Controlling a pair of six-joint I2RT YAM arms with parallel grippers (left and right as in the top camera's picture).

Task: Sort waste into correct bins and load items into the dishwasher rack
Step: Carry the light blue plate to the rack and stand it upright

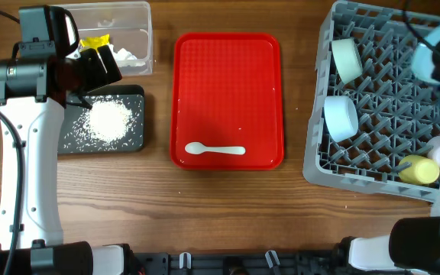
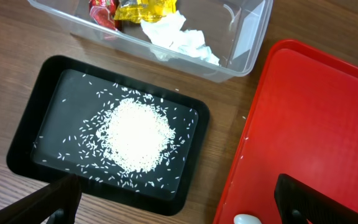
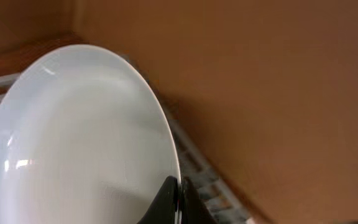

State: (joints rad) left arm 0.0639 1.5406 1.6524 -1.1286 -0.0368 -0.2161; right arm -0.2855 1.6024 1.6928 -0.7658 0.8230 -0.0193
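Note:
My right gripper [image 3: 179, 198] is shut on the rim of the light blue plate [image 3: 73, 143], held over the far right of the grey dishwasher rack [image 1: 317, 156]. The plate also shows in the overhead view [image 1: 425, 61]. The rack holds a pale green bowl [image 1: 346, 59], a light blue bowl [image 1: 341, 116], a yellow cup [image 1: 418, 169] and a white cup [image 1: 438, 150]. My left gripper [image 2: 185, 210] is open and empty above the black tray [image 2: 23, 149] with its rice heap [image 2: 135, 134]. The clear tub [image 2: 244, 53] holds red and yellow wrappers [image 2: 135, 9] and white tissue [image 2: 179, 37]. A white spoon [image 1: 215, 150] lies on the red tray.
The flat red serving tray [image 1: 228, 84] sits in the middle of the wooden table, between the bins and the rack. Loose rice grains are scattered over the black tray's floor. The left arm's white body [image 1: 29, 176] stands along the left edge.

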